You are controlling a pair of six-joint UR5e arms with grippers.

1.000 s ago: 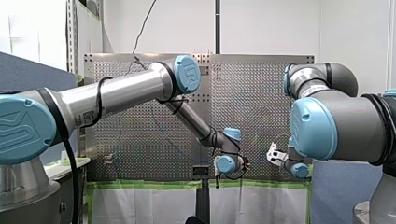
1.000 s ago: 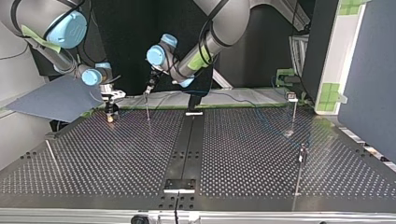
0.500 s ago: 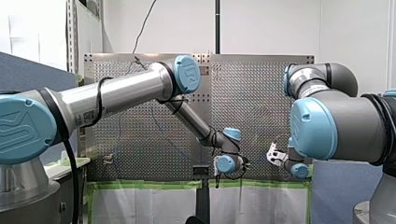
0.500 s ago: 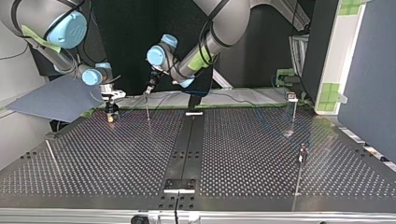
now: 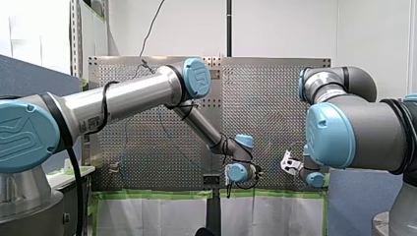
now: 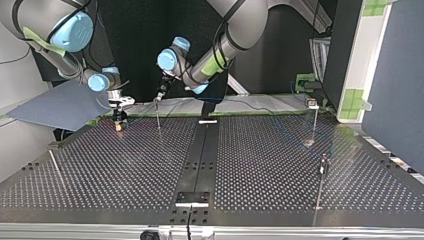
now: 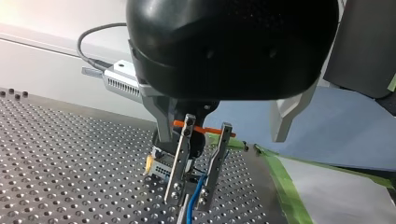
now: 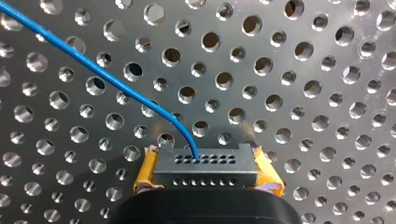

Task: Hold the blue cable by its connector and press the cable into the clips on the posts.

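In the right wrist view a grey connector (image 8: 205,165) sits between my right gripper's yellow pads (image 8: 145,171), and the blue cable (image 8: 116,81) runs out of it over the perforated table. My right gripper (image 6: 118,120) is shut on the connector, low over the table at the top view's far left. My left gripper (image 7: 197,173) hangs close beside it, open, its metal fingers (image 7: 179,161) astride the blue cable (image 7: 195,201). In the top view my left gripper (image 6: 160,95) is right above a thin post (image 6: 158,116).
More thin posts stand at the top view's right (image 6: 314,120) (image 6: 323,170), the far one topped by a clip (image 6: 312,104). Another thin post stands at its left. A black rail (image 6: 200,155) runs down the table's middle. Green tape (image 7: 280,177) edges the table.
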